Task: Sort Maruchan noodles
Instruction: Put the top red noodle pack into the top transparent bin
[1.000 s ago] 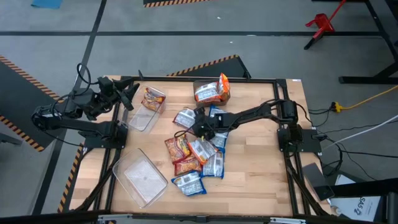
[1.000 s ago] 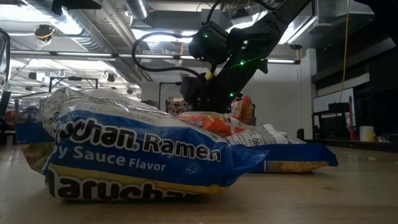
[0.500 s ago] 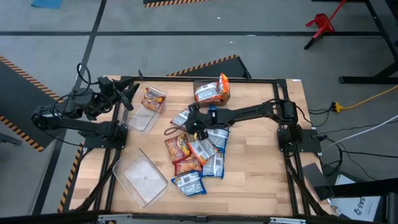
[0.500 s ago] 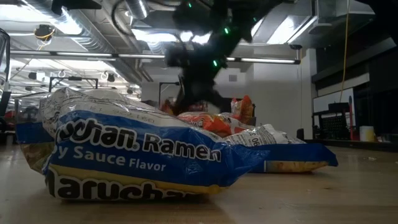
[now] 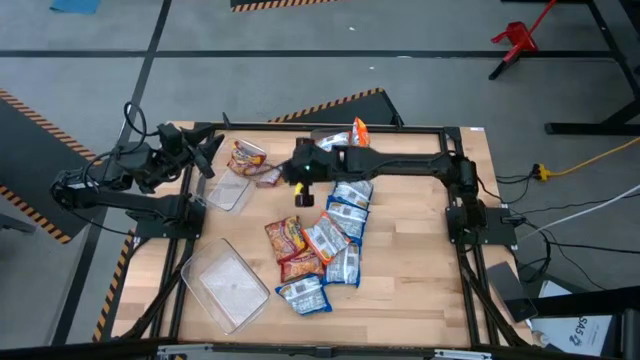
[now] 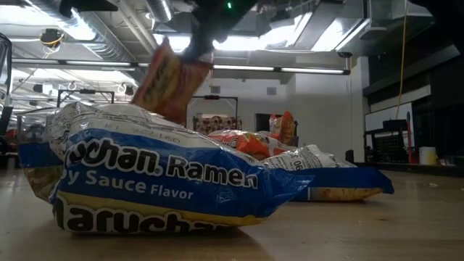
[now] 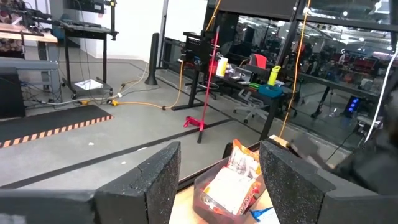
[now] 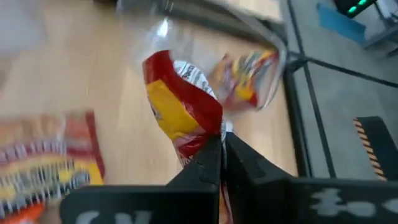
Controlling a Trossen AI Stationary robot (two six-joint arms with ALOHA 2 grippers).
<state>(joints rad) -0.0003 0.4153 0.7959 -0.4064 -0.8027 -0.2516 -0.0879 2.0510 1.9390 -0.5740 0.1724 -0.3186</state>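
Note:
Several Maruchan packets, blue-and-white and red-orange, lie in a loose pile [image 5: 322, 240] mid-table; one blue packet [image 6: 145, 174] fills the front of the low view. My right gripper [image 5: 285, 177] reaches across from the table's right and is shut on a red-orange packet [image 5: 267, 177] beside the far-left clear bin [image 5: 232, 185], which holds one packet [image 5: 245, 156]. The held packet [image 6: 170, 80] hangs in the air in the low view. My left gripper [image 5: 205, 150] waits open at the table's far-left corner. My right gripper pinches the red-orange packet by one crinkled end seam [image 8: 214, 134] between its two shut fingers. It comes from the table's right, slanting down. The packet [image 8: 180, 106] is lifted clear of the table and hangs tilted below and ahead of the fingers.
A second clear bin [image 5: 230, 285] sits at the near-left, with nothing showing inside. A third bin [image 5: 335, 148] at the far edge holds packets, partly hidden by my right arm. Bare wood lies on the table's right side. The black frame rail [image 5: 330, 127] runs along the far edge.
My right gripper rose from the pile and swung toward the table's far-left, to the bin there. It carried a red-orange packet out of the pile, now lifted clear and hanging. The other packets stayed where they were.

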